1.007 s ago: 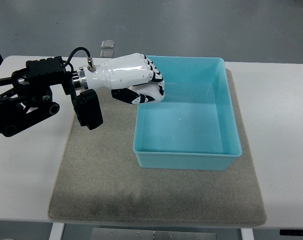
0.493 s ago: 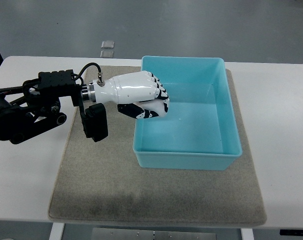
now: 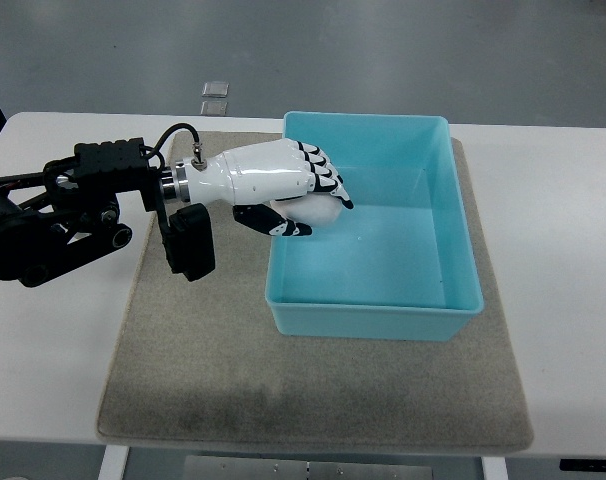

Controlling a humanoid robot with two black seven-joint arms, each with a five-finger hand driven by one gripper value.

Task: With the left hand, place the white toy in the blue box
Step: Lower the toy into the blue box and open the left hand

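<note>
While my left hand (image 3: 288,190) hangs over the blue box's (image 3: 453,215) left rim, left of frame centre, fingers loosely cupping the white toy (image 3: 321,212), I'm at release. Next, I'd open fully so it drops inside.

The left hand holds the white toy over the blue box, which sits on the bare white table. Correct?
Not quite. In the top view the blue box sits on a grey mat, not bare table. The left hand does hold the white toy over it.
</note>
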